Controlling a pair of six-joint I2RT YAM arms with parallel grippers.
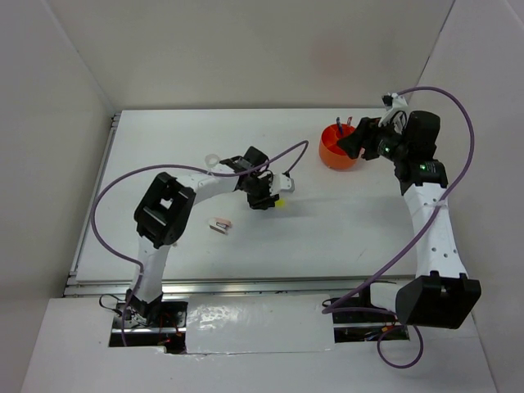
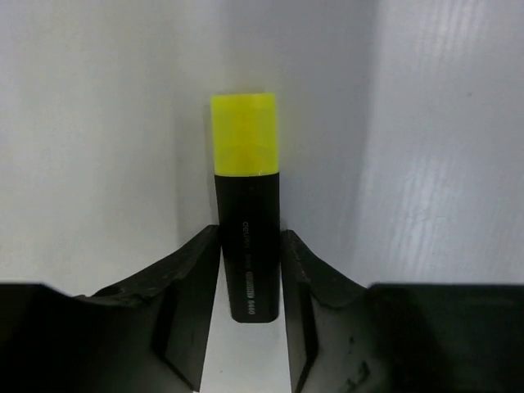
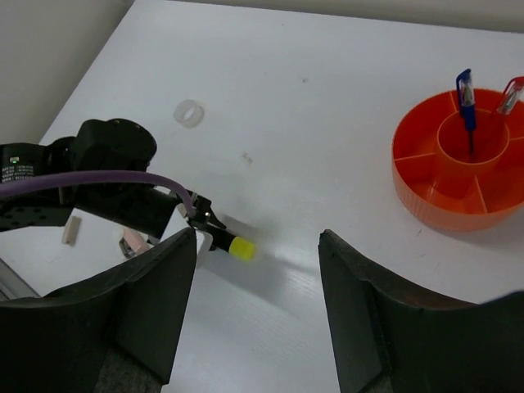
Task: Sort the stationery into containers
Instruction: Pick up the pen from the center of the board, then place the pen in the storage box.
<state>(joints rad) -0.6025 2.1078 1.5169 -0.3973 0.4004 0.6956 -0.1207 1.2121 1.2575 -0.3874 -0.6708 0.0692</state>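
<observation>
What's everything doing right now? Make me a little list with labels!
left hand: closed on the black marker
right hand: open, holding nothing
orange tub: two pens standing in its middle cup
white ring: lying loose on the table
eraser: lying loose on the table

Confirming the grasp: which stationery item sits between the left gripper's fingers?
The black marker with the yellow cap, flanked by the left gripper; the pink-and-white stapler and white ring lie loose.
</observation>
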